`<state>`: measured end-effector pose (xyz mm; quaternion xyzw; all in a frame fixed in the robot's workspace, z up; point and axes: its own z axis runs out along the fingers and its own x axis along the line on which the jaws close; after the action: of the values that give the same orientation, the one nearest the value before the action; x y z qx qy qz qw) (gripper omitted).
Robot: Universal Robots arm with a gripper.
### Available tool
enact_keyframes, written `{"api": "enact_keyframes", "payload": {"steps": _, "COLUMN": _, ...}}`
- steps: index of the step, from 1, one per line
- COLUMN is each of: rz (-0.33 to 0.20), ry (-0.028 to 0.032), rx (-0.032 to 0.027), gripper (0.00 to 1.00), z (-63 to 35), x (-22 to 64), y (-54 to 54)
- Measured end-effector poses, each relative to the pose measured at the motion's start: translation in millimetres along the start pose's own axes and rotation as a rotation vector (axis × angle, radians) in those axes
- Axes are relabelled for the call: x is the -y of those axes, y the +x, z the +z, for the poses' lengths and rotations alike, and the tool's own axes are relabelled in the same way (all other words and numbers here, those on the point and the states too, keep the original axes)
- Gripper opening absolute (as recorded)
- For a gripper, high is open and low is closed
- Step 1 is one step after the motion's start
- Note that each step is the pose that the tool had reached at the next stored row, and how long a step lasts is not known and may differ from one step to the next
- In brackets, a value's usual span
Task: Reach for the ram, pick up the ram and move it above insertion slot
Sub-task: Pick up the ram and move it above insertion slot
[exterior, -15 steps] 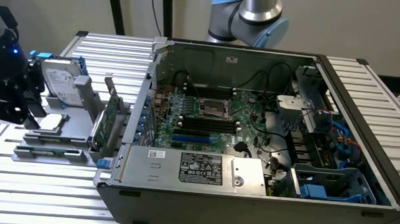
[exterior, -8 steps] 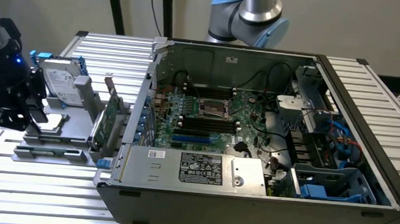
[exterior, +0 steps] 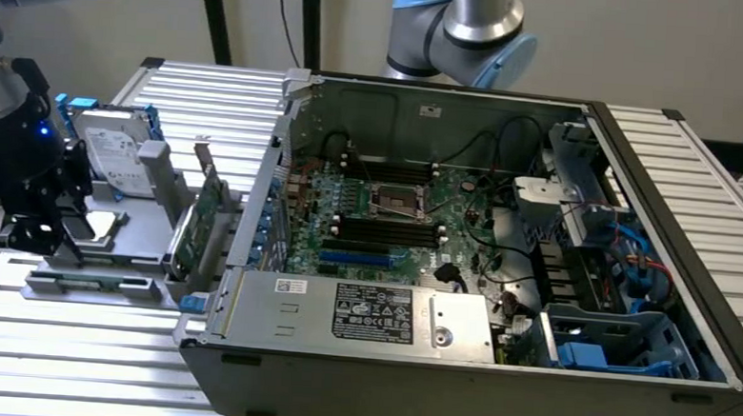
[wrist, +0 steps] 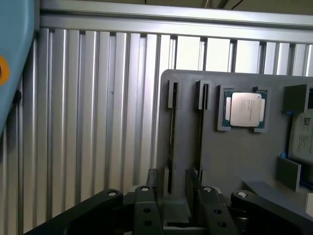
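Hovering gripper [wrist: 177, 196], ribbed table [exterior: 84, 369], pale wall [exterior: 685, 43]

A plain pale wall [exterior: 685, 53] stood behind the work area under soft, even light. The table [exterior: 83, 374] was a bed of ribbed silver aluminium slats, and black upright poles [exterior: 214, 14] rose at its far edge against the wall.

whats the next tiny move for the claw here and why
Probably lower the claw a little onto the ram, then close. Its fingers are open and lined up either side of the stick, which stands on edge in the grey holder, but they look short of gripping depth. A second slot lies close beside it, so go slowly.
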<state>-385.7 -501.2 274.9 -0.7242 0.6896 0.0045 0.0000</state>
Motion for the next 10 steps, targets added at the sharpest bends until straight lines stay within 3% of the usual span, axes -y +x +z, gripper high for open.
{"api": "enact_keyframes", "payload": {"steps": 10, "rz": 0.003, "ry": 0.0000, "rx": 0.0000, "gripper": 0.36, "z": 18.2, "x": 0.1, "y": 0.1}}
